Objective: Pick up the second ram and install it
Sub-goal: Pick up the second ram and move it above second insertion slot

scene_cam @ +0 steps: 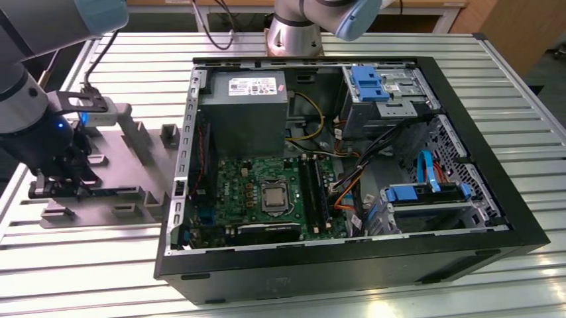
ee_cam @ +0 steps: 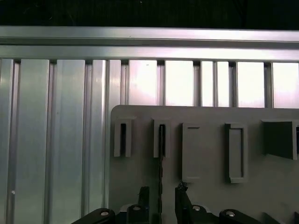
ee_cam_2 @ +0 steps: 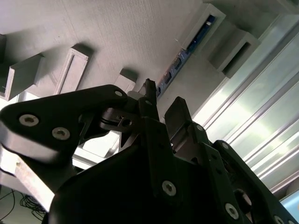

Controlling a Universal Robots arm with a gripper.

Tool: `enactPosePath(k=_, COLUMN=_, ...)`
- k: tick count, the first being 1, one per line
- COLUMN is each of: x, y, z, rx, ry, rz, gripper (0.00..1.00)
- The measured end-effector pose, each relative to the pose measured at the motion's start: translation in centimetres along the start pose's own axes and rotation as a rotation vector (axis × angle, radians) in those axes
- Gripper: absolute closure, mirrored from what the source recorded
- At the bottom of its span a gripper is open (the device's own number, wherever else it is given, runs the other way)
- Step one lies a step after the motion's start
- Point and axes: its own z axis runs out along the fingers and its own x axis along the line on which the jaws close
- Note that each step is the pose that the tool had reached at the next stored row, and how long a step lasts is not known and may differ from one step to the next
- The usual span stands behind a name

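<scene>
The gripper [ee_cam: 161, 188] has its fingers spread apart, one on each side of the second ram [ee_cam: 161, 163]. The ram stands on its thin edge in a grey tray [ee_cam: 135, 172]. The tray lies on a silver slatted table [ee_cam: 56, 140]. Farther off sits an open computer case [scene_cam: 354, 271] with a green motherboard [scene_cam: 234, 179] inside.

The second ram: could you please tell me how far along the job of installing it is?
Done: the tool is at the grey tray and straddles the second ram. In hand: nothing yet; the tool is open and the ram sits in its tray holder. Left: gripping, lifting and seating it in the motherboard slots inside the computer case.
</scene>
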Motion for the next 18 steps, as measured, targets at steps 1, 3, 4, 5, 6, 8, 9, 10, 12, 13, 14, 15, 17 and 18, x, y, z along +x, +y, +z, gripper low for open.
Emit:
enactPosePath(k=1, x=0.00, y=0.00, z=0.15, rx=0.0000, ry=0.0000, rz=0.000, gripper=0.64)
enactPosePath(k=3, x=0.01, y=0.00, z=0.36, rx=0.0000, ry=0.0001, rz=0.000, gripper=0.64)
enactPosePath(k=4, x=0.01, y=0.00, z=0.36, rx=-0.0002, ry=0.0003, rz=0.000, gripper=0.64)
enactPosePath(k=5, x=0.01, y=0.00, z=0.36, rx=-0.0002, ry=0.0002, rz=0.000, gripper=0.64)
enactPosePath(k=6, x=0.01, y=0.00, z=0.36, rx=-0.0002, ry=0.0003, rz=0.000, gripper=0.64)
enactPosePath(k=8, x=0.01, y=0.00, z=0.40, rx=0.0000, ry=0.0002, rz=0.000, gripper=0.64)
enactPosePath(k=9, x=0.03, y=0.00, z=1.04, rx=0.0000, ry=0.0001, rz=0.000, gripper=0.64)
enactPosePath(k=10, x=0.03, y=0.01, z=1.16, rx=0.0000, ry=0.0002, rz=0.000, gripper=0.64)
enactPosePath(k=12, x=0.03, y=0.02, z=1.25, rx=0.0003, ry=0.0002, rz=0.000, gripper=0.64)
enactPosePath(k=13, x=0.03, y=0.02, z=1.25, rx=0.0003, ry=0.0003, rz=0.000, gripper=0.64)
enactPosePath(k=14, x=0.03, y=0.02, z=1.26, rx=0.0004, ry=0.0002, rz=0.000, gripper=0.64)
enactPosePath(k=15, x=0.03, y=0.02, z=1.26, rx=0.0005, ry=0.0002, rz=0.000, gripper=0.64)
enactPosePath(k=17, x=0.03, y=0.02, z=1.26, rx=0.0006, ry=0.0002, rz=0.000, gripper=0.64)
enactPosePath(k=18, x=0.03, y=0.02, z=1.29, rx=0.0007, ry=0.0001, rz=0.000, gripper=0.64)
